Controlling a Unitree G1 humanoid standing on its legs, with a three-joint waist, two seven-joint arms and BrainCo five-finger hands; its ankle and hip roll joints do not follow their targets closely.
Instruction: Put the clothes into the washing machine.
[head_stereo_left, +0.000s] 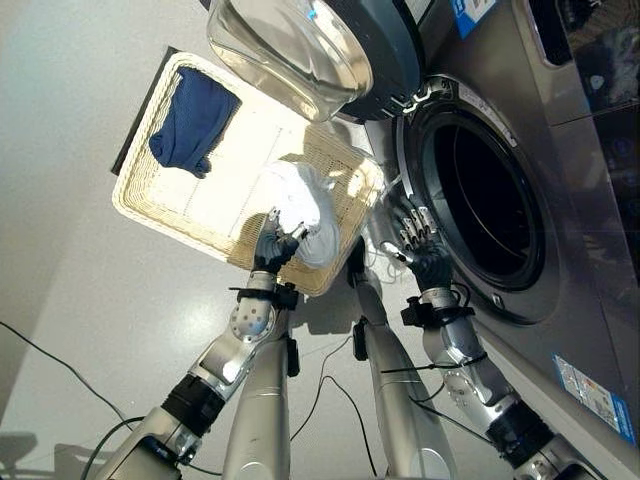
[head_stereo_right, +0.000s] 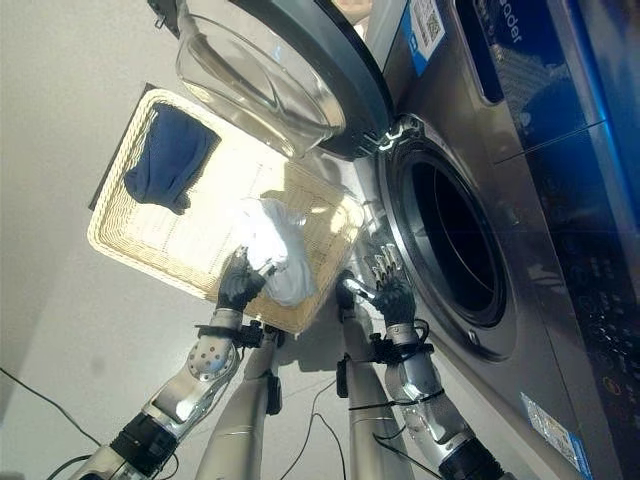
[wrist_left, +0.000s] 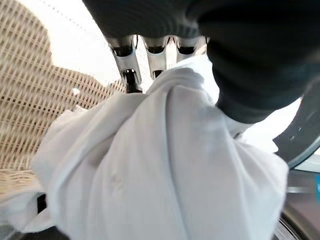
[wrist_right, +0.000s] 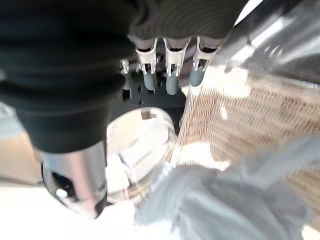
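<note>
The left hand (head_stereo_left: 272, 248) grips a crumpled white garment (head_stereo_left: 300, 212) at the woven basket's (head_stereo_left: 150, 205) near corner, the right hand (head_stereo_left: 425, 262) is open, and next comes carrying it into the washer's dark drum opening (head_stereo_left: 487, 205).

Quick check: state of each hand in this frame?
Left hand: shut on the white garment over the wicker basket.
Right hand: open, holding nothing, beside the washing machine opening.

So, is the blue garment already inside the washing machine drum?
No, the blue garment lies in the wicker basket on the floor.
</note>
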